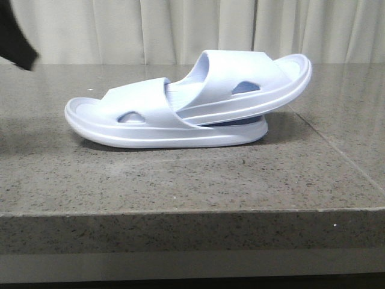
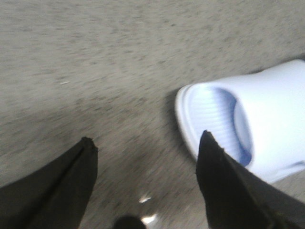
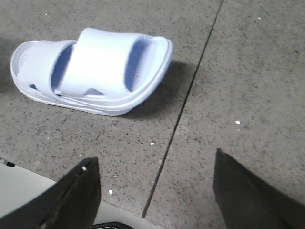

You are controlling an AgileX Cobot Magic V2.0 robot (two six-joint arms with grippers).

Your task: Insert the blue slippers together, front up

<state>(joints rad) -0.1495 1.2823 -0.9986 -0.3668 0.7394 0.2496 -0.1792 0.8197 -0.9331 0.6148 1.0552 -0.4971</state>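
Left end effector (image 2: 145, 143) spread wide, both dark fingers apart and holding nothing, hovering over bare desk (image 2: 95, 57); right-hand finger (image 2: 224, 176) overlapping the rim of a slipper's end in the left wrist view, contact not clear because of blur. Right end effector (image 3: 155, 171) likewise gaping, empty, above the desk near a dark seam line (image 3: 190, 90), well apart from the footwear at the upper left of that view.

Of the arms, only a dark piece (image 1: 15, 33) visible at the upper left corner of the front view, clear of everything.

Blue slippers (image 1: 186, 102) in the middle of the front view, nested together: lower slipper (image 1: 120, 129) flat on the desk, upper slipper (image 1: 252, 78) pushed under the lower one's wide strap and tilted, its free end raised toward the upper right. Oval side holes visible on both straps. Pale curtain (image 1: 180, 30) across the top of the front view, behind the speckled grey desk.
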